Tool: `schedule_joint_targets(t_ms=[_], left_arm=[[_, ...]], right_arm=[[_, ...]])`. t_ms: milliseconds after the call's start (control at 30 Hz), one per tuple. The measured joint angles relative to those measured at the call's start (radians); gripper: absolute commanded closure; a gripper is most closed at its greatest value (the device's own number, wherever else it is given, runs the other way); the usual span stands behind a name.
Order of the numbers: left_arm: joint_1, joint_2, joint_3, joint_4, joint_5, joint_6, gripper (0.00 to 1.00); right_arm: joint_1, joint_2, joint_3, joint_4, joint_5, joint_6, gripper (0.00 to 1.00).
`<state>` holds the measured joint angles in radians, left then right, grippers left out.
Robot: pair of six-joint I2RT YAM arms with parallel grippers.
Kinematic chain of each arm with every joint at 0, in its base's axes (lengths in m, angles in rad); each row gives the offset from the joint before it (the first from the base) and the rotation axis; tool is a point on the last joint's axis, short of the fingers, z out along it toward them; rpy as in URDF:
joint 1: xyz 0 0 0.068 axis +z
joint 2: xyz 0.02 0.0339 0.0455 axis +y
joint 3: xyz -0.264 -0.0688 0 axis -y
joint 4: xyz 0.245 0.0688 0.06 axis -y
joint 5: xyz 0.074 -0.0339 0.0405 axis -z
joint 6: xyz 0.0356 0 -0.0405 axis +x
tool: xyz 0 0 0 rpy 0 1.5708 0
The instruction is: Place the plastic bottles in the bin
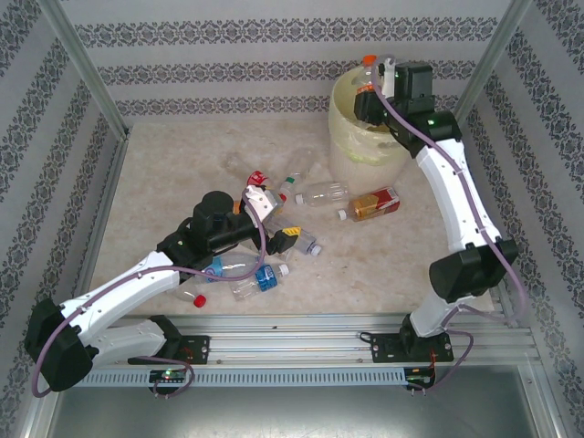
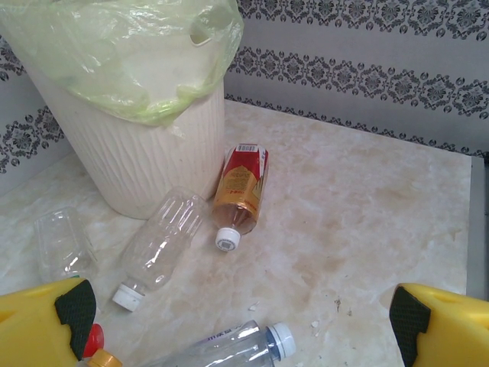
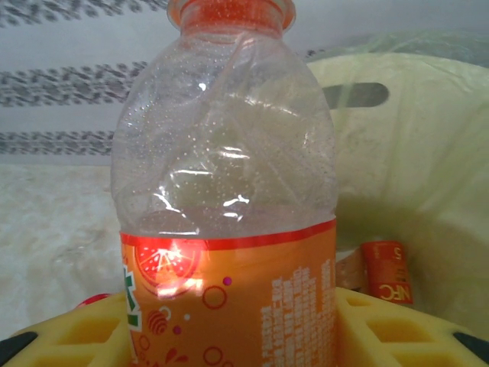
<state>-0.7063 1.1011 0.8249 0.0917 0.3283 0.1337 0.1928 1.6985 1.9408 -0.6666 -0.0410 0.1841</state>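
My right gripper (image 1: 370, 87) is shut on an orange-labelled plastic bottle (image 3: 229, 229) with an orange cap (image 1: 369, 61), holding it upright over the pale-yellow bin (image 1: 351, 146). Its yellow fingers (image 3: 390, 329) press the label on both sides. Inside the bin (image 3: 428, 191) lies a red-labelled bottle (image 3: 386, 271). My left gripper (image 1: 274, 214) hangs open above the pile of bottles in the middle of the table, its fingertips (image 2: 76, 313) wide apart with nothing between them. Below it lies a clear bottle with a white cap (image 2: 229, 348).
An amber bottle with a red label (image 2: 241, 191) and a clear white-capped bottle (image 2: 160, 245) lie against the foot of the bin (image 2: 145, 153). Several more bottles lie near my left arm, one with a blue label (image 1: 263, 278). Patterned walls surround the table.
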Motion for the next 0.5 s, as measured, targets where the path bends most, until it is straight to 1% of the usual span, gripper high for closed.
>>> schedule_joint_targets(t_ms=[267,500], left_arm=[[0.0,0.0,-0.009,0.003,0.0,0.019,0.0],[0.0,0.0,-0.011,0.003,0.0,0.024,0.0]], right_arm=[[-0.051,0.15,0.176,-0.101,0.023,-0.008,0.48],[-0.074,0.235,0.243,-0.183,0.022,-0.008,0.48]])
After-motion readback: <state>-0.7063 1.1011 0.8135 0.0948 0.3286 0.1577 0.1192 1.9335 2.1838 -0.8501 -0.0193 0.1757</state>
